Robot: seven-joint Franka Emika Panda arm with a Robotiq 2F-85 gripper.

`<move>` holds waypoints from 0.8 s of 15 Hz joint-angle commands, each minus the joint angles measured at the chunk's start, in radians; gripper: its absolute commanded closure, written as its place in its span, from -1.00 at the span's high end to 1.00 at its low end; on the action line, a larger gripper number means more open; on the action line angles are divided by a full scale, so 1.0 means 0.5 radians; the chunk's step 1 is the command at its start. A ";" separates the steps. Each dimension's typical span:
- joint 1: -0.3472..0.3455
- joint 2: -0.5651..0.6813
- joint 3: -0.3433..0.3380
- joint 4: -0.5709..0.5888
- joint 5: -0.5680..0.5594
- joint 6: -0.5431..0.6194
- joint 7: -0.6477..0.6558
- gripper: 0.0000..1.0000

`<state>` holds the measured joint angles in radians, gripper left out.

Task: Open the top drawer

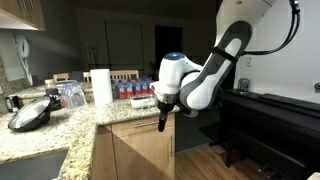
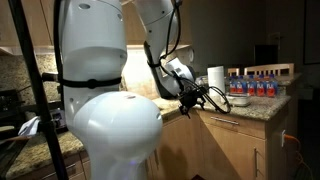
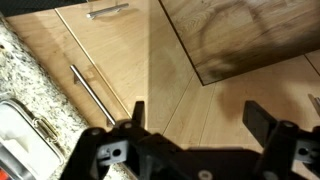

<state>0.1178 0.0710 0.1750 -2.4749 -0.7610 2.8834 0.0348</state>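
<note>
In the wrist view the top drawer is a narrow light-wood strip beside the granite counter edge. It is closed, and its slim silver bar handle runs diagonally along it. My gripper is open and empty, with both black fingers spread over the light-wood cabinet front to the right of that handle, not touching it. In both exterior views the gripper hangs just off the counter edge, in front of the drawer front.
A second silver handle sits on a neighbouring cabinet panel. A paper towel roll, bottles and a dark pan stand on the granite counter. Black furniture stands beside the arm. Darker wood floor lies beyond.
</note>
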 commanded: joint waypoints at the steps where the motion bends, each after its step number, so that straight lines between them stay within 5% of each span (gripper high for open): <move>1: 0.052 -0.030 -0.038 -0.093 -0.432 0.190 0.319 1.00; 12: 0.184 0.254 -0.030 0.147 -2.302 0.101 1.755 1.00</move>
<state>0.1949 0.1127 0.1519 -2.4653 -1.7162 2.9852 0.7654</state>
